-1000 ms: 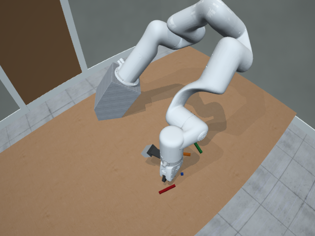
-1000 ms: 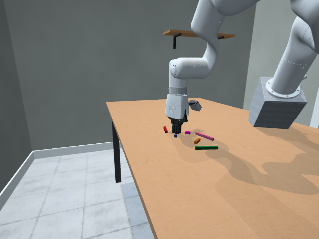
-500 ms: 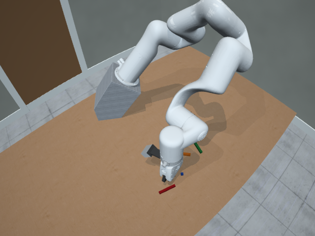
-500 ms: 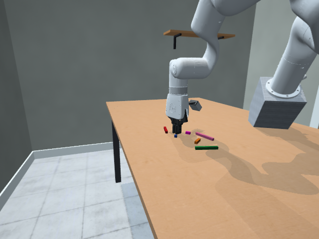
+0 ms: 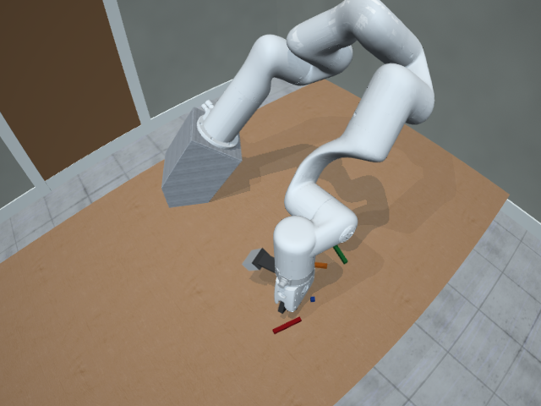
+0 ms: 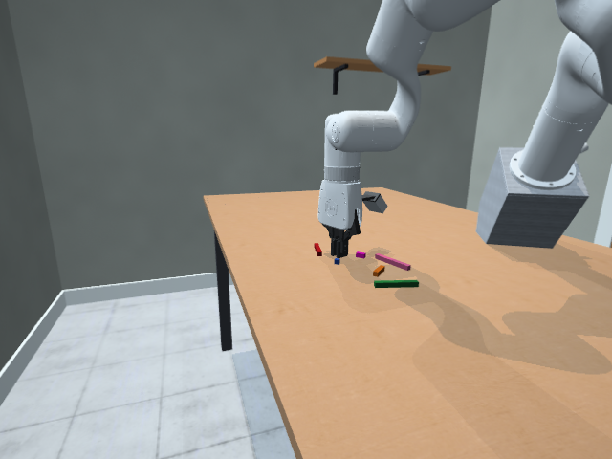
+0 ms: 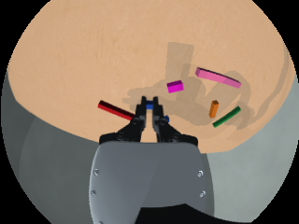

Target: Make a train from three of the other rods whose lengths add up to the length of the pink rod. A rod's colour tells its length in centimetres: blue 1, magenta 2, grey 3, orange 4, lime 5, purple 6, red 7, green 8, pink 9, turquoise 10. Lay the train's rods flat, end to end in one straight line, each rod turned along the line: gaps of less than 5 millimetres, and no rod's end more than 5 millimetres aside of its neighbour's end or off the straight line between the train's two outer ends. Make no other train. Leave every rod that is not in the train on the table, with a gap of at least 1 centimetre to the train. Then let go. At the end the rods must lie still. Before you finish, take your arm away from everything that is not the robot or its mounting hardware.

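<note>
The tool, low over the table, is clamped on a blue rod. A second blue rod and the red rod lie near it; the magenta, pink, orange and green rods lie farther off.

Open gap between magenta rod and pink rod.

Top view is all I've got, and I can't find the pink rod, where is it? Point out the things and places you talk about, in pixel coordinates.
Observer: In the exterior view, the pink rod [image 6: 392,261] [image 7: 218,77] lies beyond the orange rod [image 5: 320,265] [image 6: 378,271] [image 7: 214,109], apart from it.
Operator: Anything between the fingertips?
Observer: Yes, the wrist view shows a blue rod [image 7: 149,105] between them.
Operator: Any magenta rod?
Observer: One, the magenta rod [image 6: 360,254] [image 7: 175,87], lying apart from the pink one.
</note>
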Robot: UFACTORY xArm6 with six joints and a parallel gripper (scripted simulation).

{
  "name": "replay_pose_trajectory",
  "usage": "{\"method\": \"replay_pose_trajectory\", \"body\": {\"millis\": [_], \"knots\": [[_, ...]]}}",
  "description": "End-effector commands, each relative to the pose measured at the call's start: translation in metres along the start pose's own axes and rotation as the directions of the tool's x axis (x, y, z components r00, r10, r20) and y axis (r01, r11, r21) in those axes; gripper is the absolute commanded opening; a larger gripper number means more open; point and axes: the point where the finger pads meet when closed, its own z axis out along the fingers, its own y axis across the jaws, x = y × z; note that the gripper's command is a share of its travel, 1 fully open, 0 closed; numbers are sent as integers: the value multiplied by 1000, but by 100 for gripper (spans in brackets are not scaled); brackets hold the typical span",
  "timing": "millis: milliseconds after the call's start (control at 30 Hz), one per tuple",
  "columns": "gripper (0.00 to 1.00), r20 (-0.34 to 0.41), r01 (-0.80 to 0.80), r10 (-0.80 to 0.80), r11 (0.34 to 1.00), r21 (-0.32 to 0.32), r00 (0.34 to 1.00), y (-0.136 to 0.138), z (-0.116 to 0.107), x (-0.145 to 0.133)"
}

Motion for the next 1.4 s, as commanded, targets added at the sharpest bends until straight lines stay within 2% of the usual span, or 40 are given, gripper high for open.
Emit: {"method": "replay_pose_trajectory", "body": {"millis": [0, 167, 533, 733, 1033, 1100, 1167, 1233, 1367], "knots": [[4, 2, 1, -1, 1000, 2, 1000, -1, -2, -1], [4, 2, 1, -1, 1000, 2, 1000, -1, -16, -1], [4, 2, 1, -1, 1000, 2, 1000, -1, -90, -1], [4, 2, 1, -1, 1000, 2, 1000, -1, -100, -1], [4, 2, 1, -1, 1000, 2, 1000, 0, -101, -1], [4, -5, 18, -18, 1000, 6, 1000, 14, -100, -10], [4, -5, 18, -18, 1000, 6, 1000, 14, -100, -10], [4, -16, 54, -54, 998, 12, 998, 45, -98, -27], [4, -21, 80, -80, 997, 16, 997, 68, -97, -38]]}}
